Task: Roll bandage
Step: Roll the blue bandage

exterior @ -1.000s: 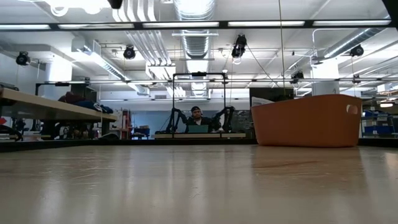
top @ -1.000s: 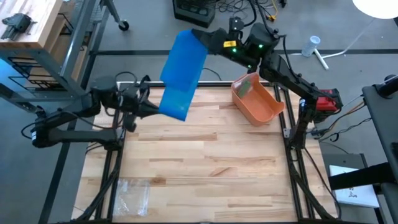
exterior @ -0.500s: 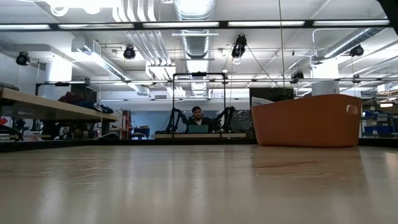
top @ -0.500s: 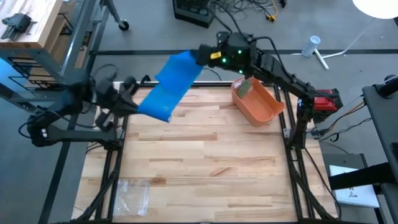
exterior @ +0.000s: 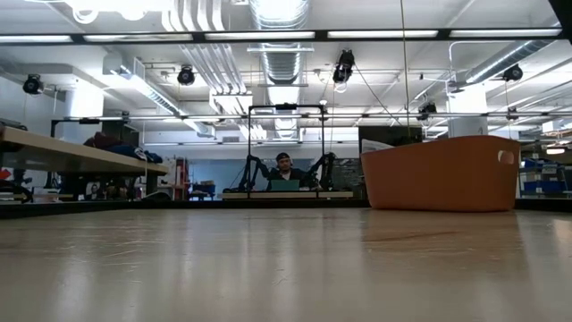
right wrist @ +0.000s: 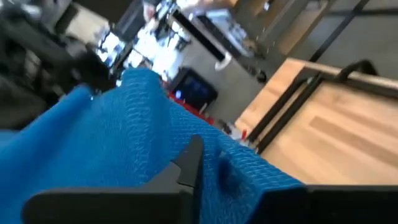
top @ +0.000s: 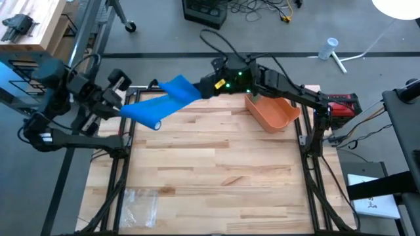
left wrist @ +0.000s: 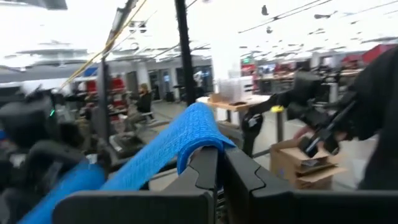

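A long blue bandage (top: 164, 103) hangs in the air over the table's far left corner, stretched almost level between my two grippers, its long edges curling in. My left gripper (top: 130, 105) is at its left end, shut on it. My right gripper (top: 205, 88) is at its right end, its fingers slightly open around the cloth (right wrist: 137, 124). The low view shows neither the grippers nor the bandage. My left gripper pinches the bandage's left end (left wrist: 200, 127) between its two fingers, pointing about level toward the table's right. The cloth folds over the fingertips and runs away from them, clear of the table. My right gripper has the bandage's right end (right wrist: 217, 165) between its fingers, one finger (right wrist: 188, 158) lying on top of the cloth. It comes from the table's right, slanting slightly down. The bandage is lifted clear and spreads wide beyond the fingers.
An orange bin (top: 272, 111) stands at the table's far right, seen also in the low view as the orange bin (exterior: 442, 173). A clear plastic bag (top: 141, 203) lies at the near left corner. The wooden table (top: 216, 170) is bare through its middle.
My right gripper has come down and toward the table's left. My left gripper has risen and drawn toward the left edge. The bandage, which hung steeply from the right gripper, now lies nearly level between the two, narrower and curled.
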Controlling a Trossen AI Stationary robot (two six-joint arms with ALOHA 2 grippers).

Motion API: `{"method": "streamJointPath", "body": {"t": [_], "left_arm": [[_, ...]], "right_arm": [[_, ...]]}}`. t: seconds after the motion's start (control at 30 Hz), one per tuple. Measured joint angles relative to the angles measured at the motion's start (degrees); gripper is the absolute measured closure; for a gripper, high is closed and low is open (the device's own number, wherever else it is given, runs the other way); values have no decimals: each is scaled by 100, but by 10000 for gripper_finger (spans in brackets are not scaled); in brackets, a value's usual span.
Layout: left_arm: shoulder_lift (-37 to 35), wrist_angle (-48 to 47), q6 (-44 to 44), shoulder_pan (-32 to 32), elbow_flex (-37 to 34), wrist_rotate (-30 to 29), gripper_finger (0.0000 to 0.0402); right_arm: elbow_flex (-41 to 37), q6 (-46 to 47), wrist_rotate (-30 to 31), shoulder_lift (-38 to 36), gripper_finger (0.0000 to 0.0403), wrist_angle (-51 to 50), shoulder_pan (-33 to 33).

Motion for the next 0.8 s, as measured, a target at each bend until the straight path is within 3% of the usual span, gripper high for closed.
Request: {"method": "streamJointPath", "body": {"t": [0.17, 0.43, 0.6, 0.8], "left_arm": [[202, 8, -237, -1, 468, 393, 401], [186, 41, -202, -1, 930, 552, 401], [137, 64, -104, -1, 1026, 633, 401], [66, 90, -170, -1, 1026, 707, 401]], "right_arm": [[-27, -294, -703, 0, 293, 149, 66], [-29, -560, -2084, 0, 207, 1265, 58], [-29, -902, -2277, 0, 180, 1345, 54], [-29, -1206, -3072, -1, 180, 1330, 38]]}}
